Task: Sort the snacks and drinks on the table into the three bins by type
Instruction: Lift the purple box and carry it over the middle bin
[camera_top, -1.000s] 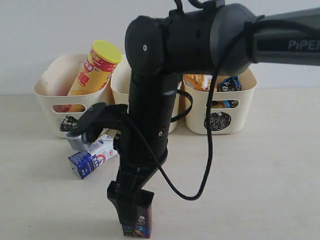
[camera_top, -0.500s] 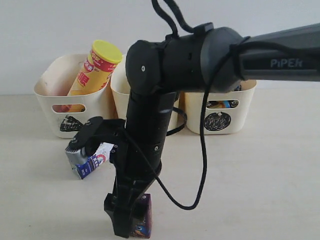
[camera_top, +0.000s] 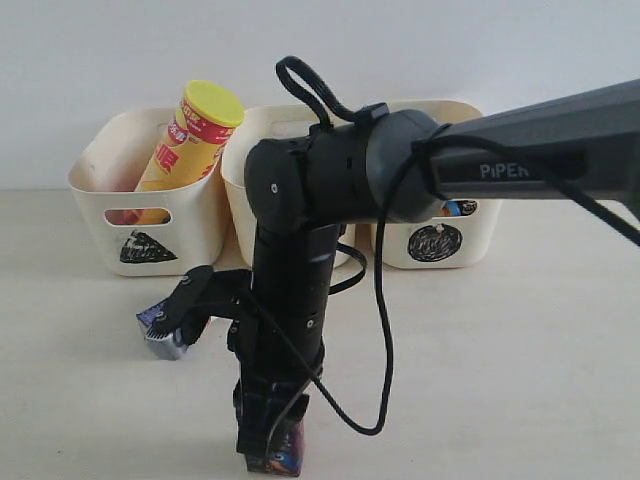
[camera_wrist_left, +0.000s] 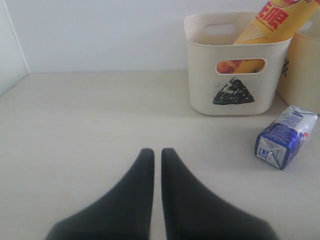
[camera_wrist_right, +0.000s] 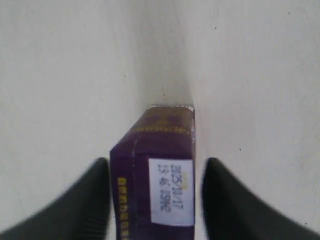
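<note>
Step in hand: picking up the purple juice box (camera_wrist_right: 132, 175). We judge this to be the grasp stage, with no lift yet.
Juice box: it stands upright on the table (camera_top: 520, 350), at the near edge of the scene, well apart from the bins.
Right gripper (camera_wrist_right: 157, 162): it points straight down over the juice box, with its fingers spread to either side. One finger looks to be against the carton, while a sliver of table shows between the carton and the other. We do not count this as a firm pinch.
Left gripper (camera_wrist_left: 157, 151): its fingers (camera_wrist_left: 135, 200) are pressed together and hold nothing. It sits well above the table, near the milk box.
Milk box (camera_wrist_left: 286, 142): the blue-and-white carton lies on its side on the table, just in front of the left bin and not yet sorted.
Triangle bin (camera_wrist_left: 200, 75): far left. It holds a yellow-orange Lay's tube (camera_top: 195, 135), which leans with its yellow lid above the rim.
Middle bin (camera_top: 245, 175): the right arm covers its mark and contents.
Circle bin (camera_top: 470, 240): far right, with its contents mostly hidden from us.
Next move, our judgement: press the fingers onto both sides of the carton, lift it straight up, and carry it far and back to a bin. The triangle bin takes tubes, so the drinks belong elsewhere. We cannot tell from here which of the other two bins that is.
Watch for: the carton is narrow and tall, so an off-centre squeeze could tip or twist it.
</note>
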